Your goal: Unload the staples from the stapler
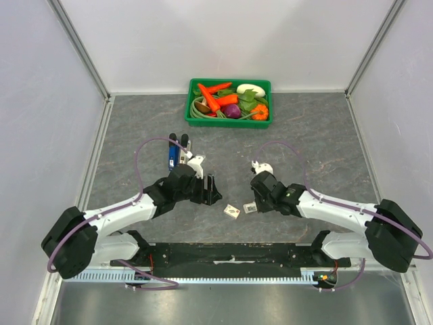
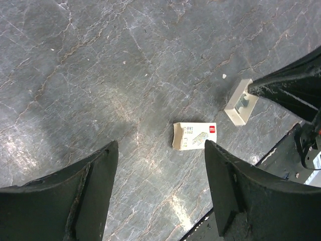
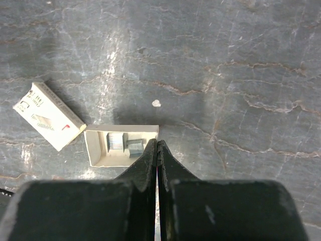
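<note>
Staples deposited, I judge: my right gripper closed at the staple tray, left gripper open beside it; checking the stapler comes next.

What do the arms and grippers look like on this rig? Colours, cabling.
White links with black joint housings on both the left arm and the right arm. Each carries a looping purple cable. The left gripper and right gripper have black, wedge-shaped fingers, visibly scuffed. No markings seen.

place: robot lab test cell | evidence: bare white panel walls on aluminium posts | grey marbled tabletop | arm mounting rail | green crate of toy vegetables
</note>
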`<state>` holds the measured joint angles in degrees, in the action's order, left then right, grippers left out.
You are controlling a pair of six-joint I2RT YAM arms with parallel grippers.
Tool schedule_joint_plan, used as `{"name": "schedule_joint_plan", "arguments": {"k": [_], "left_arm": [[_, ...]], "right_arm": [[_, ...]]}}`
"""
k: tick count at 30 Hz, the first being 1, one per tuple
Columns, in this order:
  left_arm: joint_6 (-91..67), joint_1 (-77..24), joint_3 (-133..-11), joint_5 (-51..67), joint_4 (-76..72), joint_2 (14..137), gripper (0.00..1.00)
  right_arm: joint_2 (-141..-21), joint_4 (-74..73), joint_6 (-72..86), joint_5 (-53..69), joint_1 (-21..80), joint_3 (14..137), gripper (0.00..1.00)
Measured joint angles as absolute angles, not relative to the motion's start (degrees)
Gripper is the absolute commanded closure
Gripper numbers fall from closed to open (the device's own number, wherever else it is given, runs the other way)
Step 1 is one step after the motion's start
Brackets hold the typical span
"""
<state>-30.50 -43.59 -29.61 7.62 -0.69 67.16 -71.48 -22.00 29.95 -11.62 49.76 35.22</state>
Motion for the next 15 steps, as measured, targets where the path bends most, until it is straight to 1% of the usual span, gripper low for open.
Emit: {"name": "schedule_joint_plan", "arguments": {"k": [7,10,12,15], "left_arm": [[-31.94,-45.28,-29.52,7.09,-1.87,68.97,0.28],[-32.12,-46.09,-29.32,6.48,-2.02,69.54,0.30],[-32.14,-46.39,-29.17,6.11,-2.11,70.11,0.34],[-32.14,-46.65,-29.04,5.61,-2.09,70.98,0.42]], "right_arm": [[-71.46,-24.14,34.24,-15.09,56.90,35.22,1.00],[-72.03,-24.62,35.70,-15.81,58.35,35.22,1.00],[-72.16,-24.97,36.64,-16.51,59.05,35.22,1.00],[-72.18,-25.34,37.78,-17.21,59.79,35.22,1.00]]}}
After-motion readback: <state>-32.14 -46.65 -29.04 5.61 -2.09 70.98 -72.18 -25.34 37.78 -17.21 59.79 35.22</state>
